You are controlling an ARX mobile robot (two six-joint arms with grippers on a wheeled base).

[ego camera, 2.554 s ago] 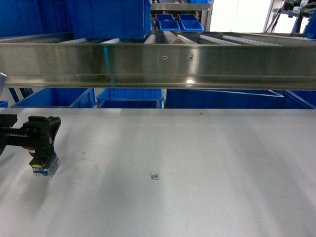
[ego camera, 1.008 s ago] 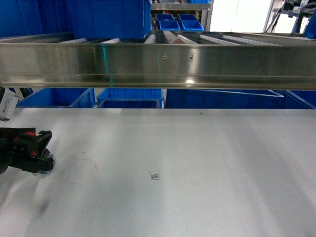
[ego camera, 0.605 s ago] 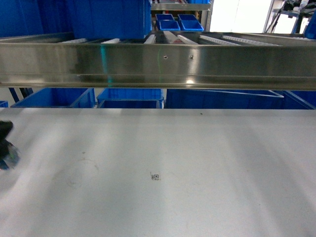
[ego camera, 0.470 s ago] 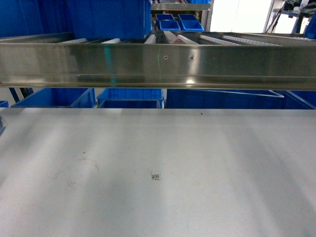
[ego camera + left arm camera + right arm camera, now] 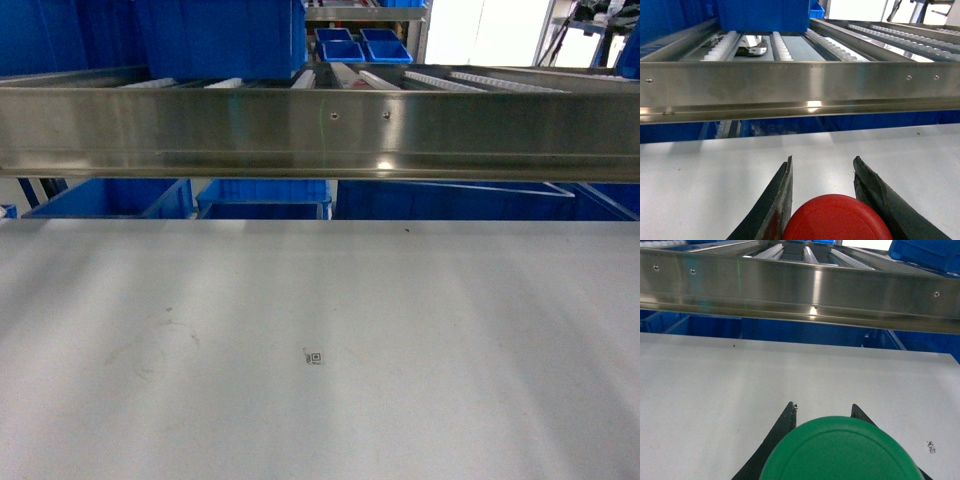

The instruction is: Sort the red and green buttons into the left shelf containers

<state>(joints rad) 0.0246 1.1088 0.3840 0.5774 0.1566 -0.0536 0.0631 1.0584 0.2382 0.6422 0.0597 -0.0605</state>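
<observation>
Both grippers are now travelling outside the head view, left fingers [image 5: 782,200] clamping the red button [image 5: 837,220], right fingers [image 5: 782,427] clamping the green button [image 5: 837,450], readying shelf delivery.

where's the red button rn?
In the left gripper: the red button sits between its fingers at the bottom of the left wrist view, above the white table. It's out of the head view.

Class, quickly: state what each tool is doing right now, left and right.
Left tool: closed on the red button.
Right tool: closed on the green button.
</observation>
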